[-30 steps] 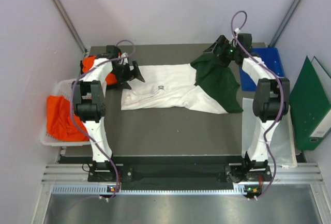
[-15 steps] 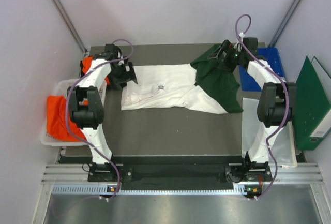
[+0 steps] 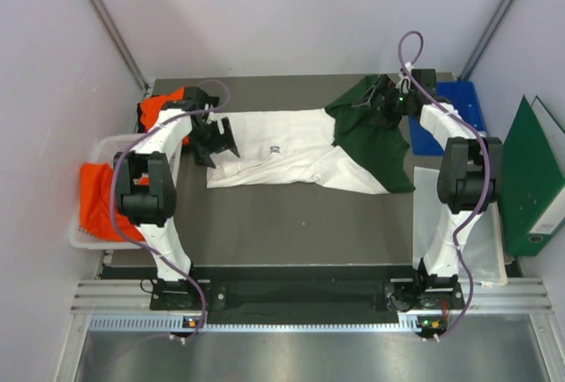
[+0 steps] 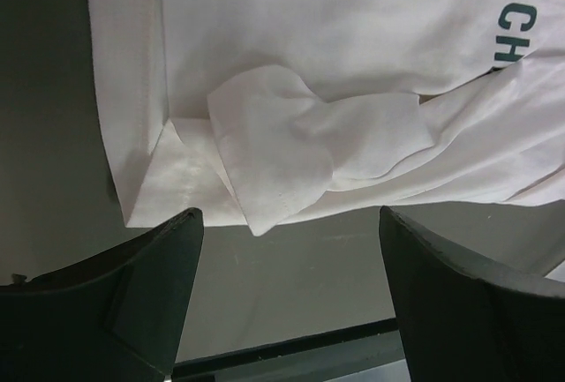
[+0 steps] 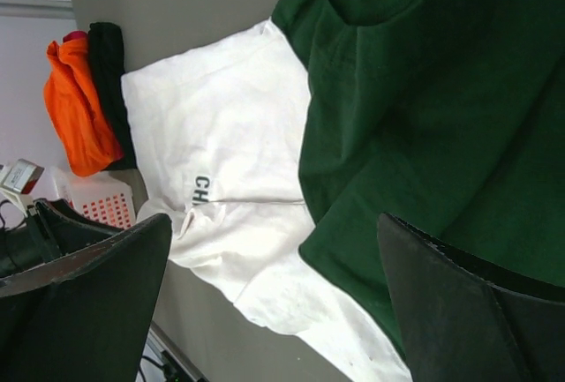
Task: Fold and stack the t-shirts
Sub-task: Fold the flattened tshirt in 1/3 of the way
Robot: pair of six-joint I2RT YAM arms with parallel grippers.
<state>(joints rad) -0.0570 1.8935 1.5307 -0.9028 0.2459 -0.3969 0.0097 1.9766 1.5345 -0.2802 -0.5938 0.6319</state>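
Observation:
The white-fronted t-shirt [image 3: 282, 148] with its dark green part [image 3: 375, 139] lies spread across the back of the table, print facing up. My left gripper [image 3: 216, 139] is open and empty over the shirt's crumpled left edge [image 4: 282, 148]; its fingers [image 4: 132, 294] hang above the cloth. My right gripper [image 3: 378, 104] is open and empty above the green cloth [image 5: 433, 108]. A folded orange t-shirt [image 3: 163, 107] lies on black cloth at the back left, also in the right wrist view [image 5: 78, 108]. Another orange t-shirt [image 3: 101, 201] sits in the basket.
A white mesh basket [image 3: 99, 148] stands on the table at its left edge. A blue bin [image 3: 461, 113] is at the back right. A stiff green folder [image 3: 530, 179] leans at the far right, with a white sheet [image 3: 484, 236] beside the right arm.
My left gripper has moved slightly toward the front, still over the shirt's left edge. My right gripper has shifted slightly over the green cloth. The shirt has not moved.

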